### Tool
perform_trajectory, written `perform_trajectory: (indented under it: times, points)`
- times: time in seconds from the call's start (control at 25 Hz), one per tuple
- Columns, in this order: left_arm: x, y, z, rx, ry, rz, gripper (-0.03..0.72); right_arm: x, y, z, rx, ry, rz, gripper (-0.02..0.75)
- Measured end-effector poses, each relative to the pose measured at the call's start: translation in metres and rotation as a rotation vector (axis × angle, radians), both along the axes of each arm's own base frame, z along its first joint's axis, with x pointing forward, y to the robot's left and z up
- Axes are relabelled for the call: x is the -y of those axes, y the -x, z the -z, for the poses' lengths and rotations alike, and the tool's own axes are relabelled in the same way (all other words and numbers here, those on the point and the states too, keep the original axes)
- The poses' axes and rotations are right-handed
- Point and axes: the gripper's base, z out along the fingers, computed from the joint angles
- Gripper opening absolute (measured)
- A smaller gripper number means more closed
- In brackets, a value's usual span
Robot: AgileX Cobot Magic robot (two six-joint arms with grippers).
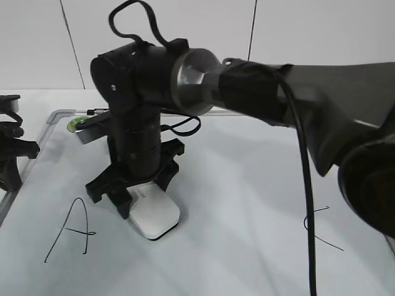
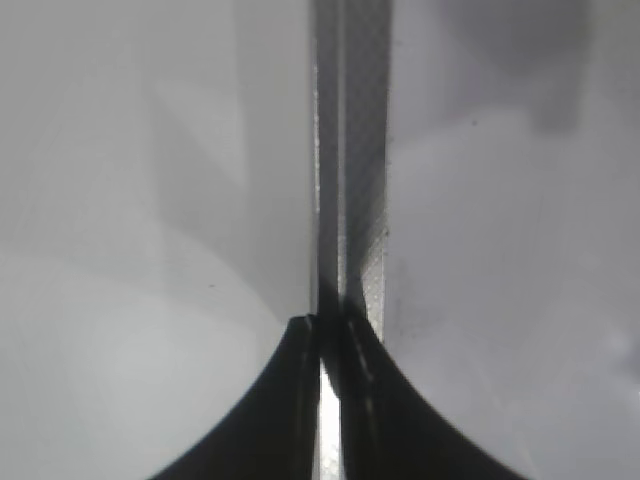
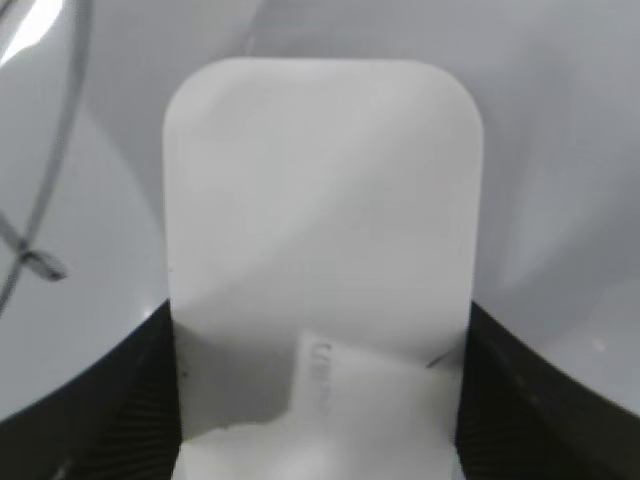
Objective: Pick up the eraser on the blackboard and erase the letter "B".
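Observation:
The white eraser (image 1: pixel 154 216) lies flat on the blackboard (image 1: pixel 247 203), a white board with a grey frame. My right gripper (image 1: pixel 139 194) reaches across from the right and is shut on the eraser, one finger on each long side. In the right wrist view the eraser (image 3: pixel 320 220) fills the gap between the right gripper's fingers (image 3: pixel 320 420). The letter "A" (image 1: pixel 73 228) is to the left of the eraser and the "C" (image 1: pixel 318 228) to its right. No "B" shows; the spot under the eraser and gripper is hidden. My left gripper (image 1: pixel 9 154) is shut and empty at the board's left edge.
A round green sticker (image 1: pixel 74 123) is at the board's far left corner, with a dark and silver marker-like thing (image 1: pixel 89 126) beside it, partly behind the arm. The left wrist view shows the left gripper (image 2: pixel 322 325) over the board's grey frame (image 2: pixel 350 150). A black stroke (image 3: pixel 30 255) is left of the eraser.

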Motion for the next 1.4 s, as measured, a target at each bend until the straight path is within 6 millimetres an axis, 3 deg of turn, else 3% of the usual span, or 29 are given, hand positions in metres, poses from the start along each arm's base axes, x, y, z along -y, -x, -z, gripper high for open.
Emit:
perform_trajectory:
  times: [0.2, 0.64, 0.88, 1.2, 1.4]
  points:
    - [0.000, 0.000, 0.000, 0.000, 0.000, 0.000, 0.016, 0.019, -0.021, 0.000, 0.025, 0.014, 0.060, 0.531]
    - [0.000, 0.000, 0.000, 0.003, 0.000, 0.000, 0.016, 0.018, -0.020, 0.000, 0.004, -0.010, 0.069, 0.531]
    - [0.000, 0.000, 0.000, 0.003, 0.000, 0.000, 0.016, 0.008, -0.011, -0.001, 0.020, 0.004, 0.026, 0.531]
    - [0.000, 0.000, 0.000, 0.003, 0.000, 0.000, 0.016, -0.023, 0.025, 0.000, 0.008, -0.008, -0.078, 0.531]
    - [0.000, 0.000, 0.000, 0.001, 0.000, 0.000, 0.016, -0.023, 0.025, 0.000, 0.011, -0.005, -0.081, 0.531]
